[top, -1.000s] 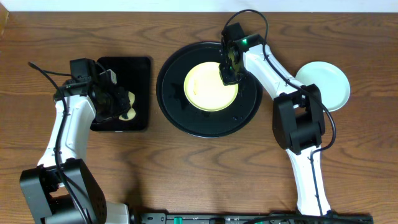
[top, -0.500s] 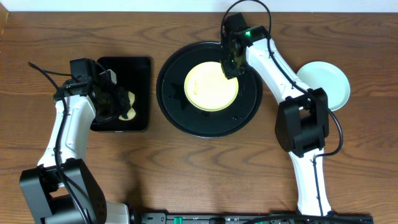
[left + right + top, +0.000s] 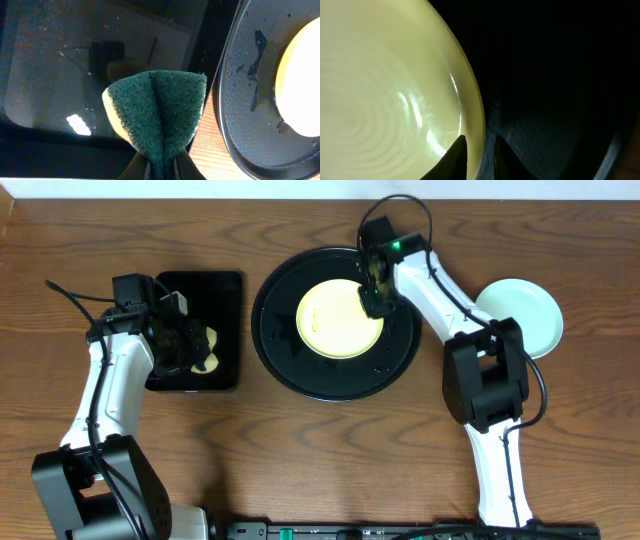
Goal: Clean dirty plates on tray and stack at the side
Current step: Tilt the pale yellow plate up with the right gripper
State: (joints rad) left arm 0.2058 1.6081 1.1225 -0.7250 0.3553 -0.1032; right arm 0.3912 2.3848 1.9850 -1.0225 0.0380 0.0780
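A pale yellow plate (image 3: 335,320) lies in the round black tray (image 3: 290,355). My right gripper (image 3: 372,298) sits at the plate's right rim. In the right wrist view the two fingers straddle that rim (image 3: 479,120), one over the plate (image 3: 385,100) and one over the tray (image 3: 545,100), closing on it. My left gripper (image 3: 190,345) is shut on a folded green and yellow sponge (image 3: 157,115) above the rectangular black tray (image 3: 215,290). A pale blue plate (image 3: 520,315) rests on the table at the right; whether it is one plate or a stack I cannot tell.
The round tray's floor is wet, with water streaks (image 3: 255,55) left of the yellow plate (image 3: 300,85). A strip of bare wood (image 3: 205,150) separates the two trays. The table is brown wood (image 3: 330,460).
My right gripper moved a little toward the far rim of the tray, then came back to the plate's right rim. The left arm and sponge have not moved.
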